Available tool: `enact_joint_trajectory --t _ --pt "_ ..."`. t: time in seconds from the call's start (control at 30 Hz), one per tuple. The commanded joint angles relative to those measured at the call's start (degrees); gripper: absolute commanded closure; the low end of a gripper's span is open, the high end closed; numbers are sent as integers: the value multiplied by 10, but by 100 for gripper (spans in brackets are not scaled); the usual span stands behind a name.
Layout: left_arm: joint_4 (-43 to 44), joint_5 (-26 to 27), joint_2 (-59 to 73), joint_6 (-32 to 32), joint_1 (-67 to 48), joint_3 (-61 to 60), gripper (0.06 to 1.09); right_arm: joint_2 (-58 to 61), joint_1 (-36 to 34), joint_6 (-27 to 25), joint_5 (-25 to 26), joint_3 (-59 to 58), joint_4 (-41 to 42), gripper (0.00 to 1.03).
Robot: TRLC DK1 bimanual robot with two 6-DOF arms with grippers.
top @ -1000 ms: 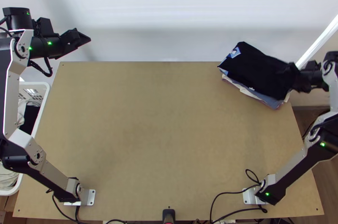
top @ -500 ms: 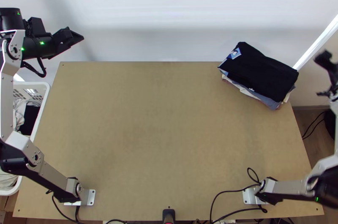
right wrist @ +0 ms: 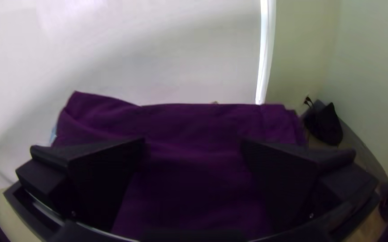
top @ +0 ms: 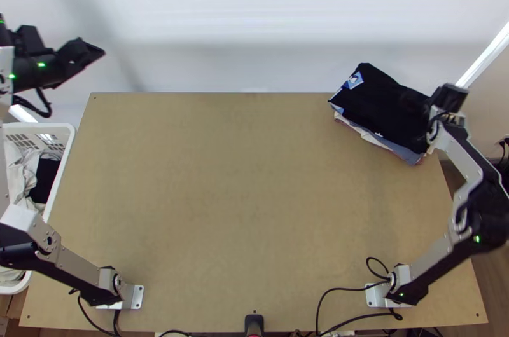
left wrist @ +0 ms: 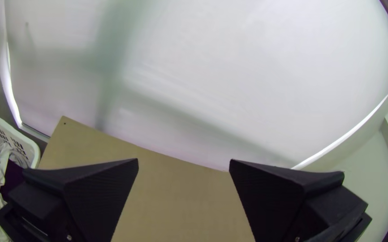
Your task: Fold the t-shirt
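T-shirt (top: 382,98): lying folded in a black, flat packet on top of a stack, upper right of frame. From near to far: black cable (top: 343,290) curving over the lower right of the light wooden table (top: 242,210). White basket (top: 69,146) at left edge of frame, holding white cloth (top: 22,175) and a dark piece (top: 44,178).

Right gripper (top: 421,108): over the right end of the T-shirt. Half a second ago swung out past the table's right side, now back over the stack; was near this spot in the oldest frame too. Open in right wrist view, fingers (right wrist: 100,179) wide apart with black cloth between and beyond. Can't tell if touching.

T-shirt not visibly moved or refolded since either earlier frame. Long axis slanting from upper left to lower right; blue-and-white print (top: 354,79) at the upper-left end. Can't tell collar direction. Blue-grey and pale cloth (top: 397,149) underneath, poking out along the lower-left side.

Left gripper (top: 97,53): upper left, drifted further left across both earlier frames. Open, empty, fingers (left wrist: 100,192) well apart. White backdrop (top: 254,19) farthest, across top.
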Motion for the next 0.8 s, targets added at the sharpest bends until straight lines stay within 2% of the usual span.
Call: enact_joint_trajectory --t 0.0,0.17,0.37,0.57,0.63,0.7,0.77 --pt "21 0 -31 -3 27 18 10 42 -20 27 17 13 9 4" --pt "39 0 -50 -14 60 18 10 76 -46 50 51 32 9 4" --pt "44 -2 -78 -9 80 16 10 -54 -53 50 55 38 7 4" --pt "44 -44 -111 19 88 -2 10 -192 -51 52 54 59 26 4" --pt "45 -58 -127 26 94 -7 10 -237 -51 52 53 53 62 4" --pt "55 -86 -149 37 95 -18 10 -279 -51 54 36 49 84 4" --pt "100 -114 -193 54 95 -61 10 -321 -51 81 7 41 104 4"
